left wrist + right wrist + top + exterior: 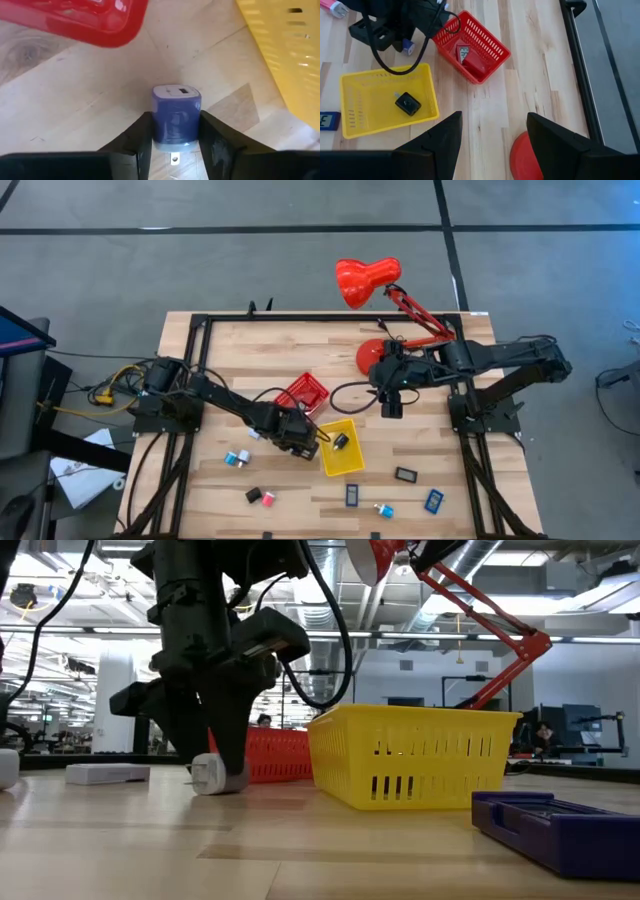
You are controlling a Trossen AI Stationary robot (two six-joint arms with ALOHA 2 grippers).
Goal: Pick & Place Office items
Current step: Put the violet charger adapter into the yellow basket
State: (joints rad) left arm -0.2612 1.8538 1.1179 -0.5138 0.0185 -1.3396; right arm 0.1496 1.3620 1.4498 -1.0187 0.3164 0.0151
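A small blue-and-white plug block (176,115) sits on the wood between the red tray (302,392) and the yellow tray (340,448), and my left gripper (176,137) is shut on it. The low view shows the same block (212,775) under the left gripper (215,762). A black piece (408,104) lies in the yellow tray, and red and pale pieces (469,59) lie in the red tray. My right gripper (492,122) hangs open above the table, near the lamp base (527,160), touching nothing. Several other small pieces are scattered along the near side. My left gripper pinches the plug block by two opposite side faces (159,125), one finger (140,137) on each. The fingers slant down from above. The block's metal prong (174,160) points back toward the wrist. Its lower end (205,783) rests on the tabletop.
A red desk lamp (367,280) stands at the far edge, its arm running to a round base (372,355). Small blue, pink and black pieces (250,495) and flat rectangles (406,475) lie toward the near edge. A dark blue flat piece (560,820) lies near the low camera.
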